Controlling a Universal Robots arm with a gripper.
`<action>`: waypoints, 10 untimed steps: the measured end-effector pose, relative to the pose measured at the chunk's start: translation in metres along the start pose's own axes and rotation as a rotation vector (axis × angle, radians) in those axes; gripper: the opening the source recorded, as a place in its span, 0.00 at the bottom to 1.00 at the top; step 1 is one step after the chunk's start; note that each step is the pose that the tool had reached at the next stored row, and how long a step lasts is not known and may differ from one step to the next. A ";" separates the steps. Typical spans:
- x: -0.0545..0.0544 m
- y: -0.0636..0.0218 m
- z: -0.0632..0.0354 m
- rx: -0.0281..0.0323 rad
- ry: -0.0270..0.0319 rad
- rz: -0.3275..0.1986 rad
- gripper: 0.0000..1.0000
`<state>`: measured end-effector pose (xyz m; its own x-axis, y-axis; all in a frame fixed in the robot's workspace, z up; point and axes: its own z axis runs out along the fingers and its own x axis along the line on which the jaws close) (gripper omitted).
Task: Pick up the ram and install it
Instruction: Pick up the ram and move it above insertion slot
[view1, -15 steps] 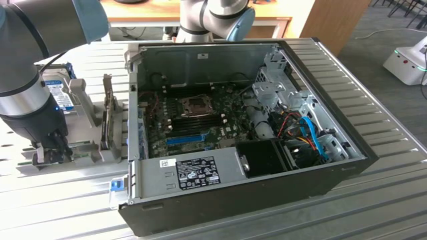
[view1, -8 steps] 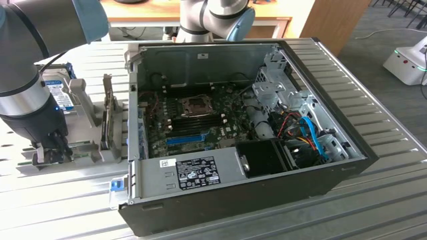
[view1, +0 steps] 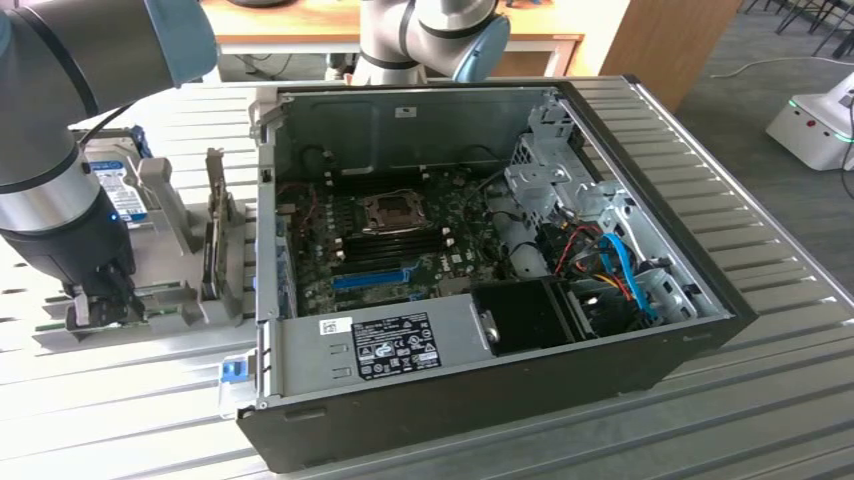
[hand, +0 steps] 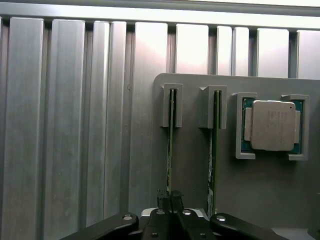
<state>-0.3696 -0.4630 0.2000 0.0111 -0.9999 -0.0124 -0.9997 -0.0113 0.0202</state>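
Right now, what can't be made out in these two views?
Wrist view: the ram stands edge-on, faces unseen; one end covered by the gripper.
Exterior view: the grip itself, hidden behind the gripper body; the motherboard slots, too small to tell if filled.

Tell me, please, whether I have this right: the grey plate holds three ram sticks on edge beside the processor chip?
Not quite: it holds two, not three. The wrist view shows one ram stick and a second ram stick on edge on the grey plate, beside the processor chip.
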 end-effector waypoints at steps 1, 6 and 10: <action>0.000 0.0000 0.0000 0.0000 0.0000 0.000 0.12; 0.000 0.0000 0.0000 0.0000 0.0000 0.000 0.12; 0.000 0.0000 0.0000 0.0000 -0.0001 0.000 0.12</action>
<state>-0.3696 -0.4630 0.2000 0.0111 -0.9999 -0.0124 -0.9997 -0.0114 0.0202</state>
